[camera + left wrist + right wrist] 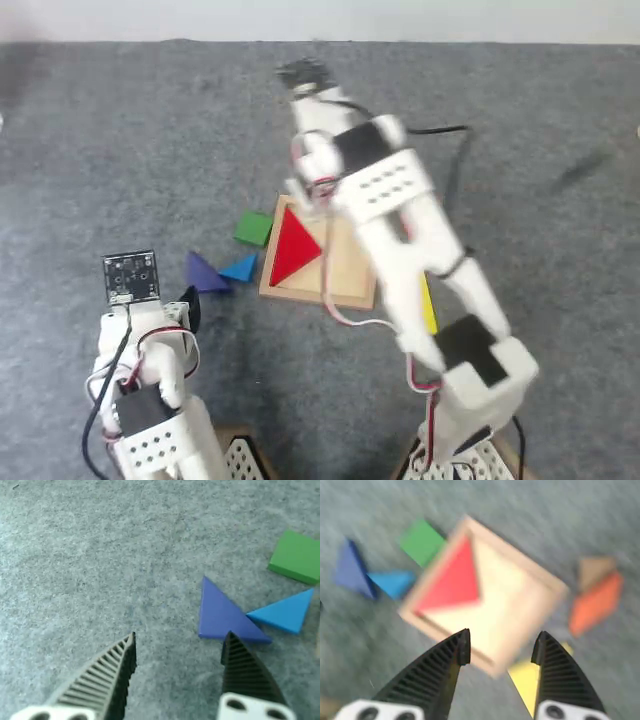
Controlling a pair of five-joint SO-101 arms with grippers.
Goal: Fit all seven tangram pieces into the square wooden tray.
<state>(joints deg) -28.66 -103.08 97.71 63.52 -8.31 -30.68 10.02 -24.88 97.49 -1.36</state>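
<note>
the left gripper (181, 636), spread and holding nothing, is hovering near the purple triangle (220, 617), which is lying at its 1 o'clock in the high view.

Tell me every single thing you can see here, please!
wooden tray: one, light wood, middle of the mat
red triangle: one, red, inside the tray
green square: one, green, on the mat beside the tray
dark blue triangle: one, dark blue, on the mat by the light blue one
light blue triangle: one, light blue, between the dark blue triangle and the tray
yellow piece: one, yellow, beside the tray
orange piece: one, orange, outside the tray
brown piece: one, brown, next to the orange piece
mat: one, grey, under everything
left gripper: open, near the dark blue triangle
right gripper: open, above the tray
</note>
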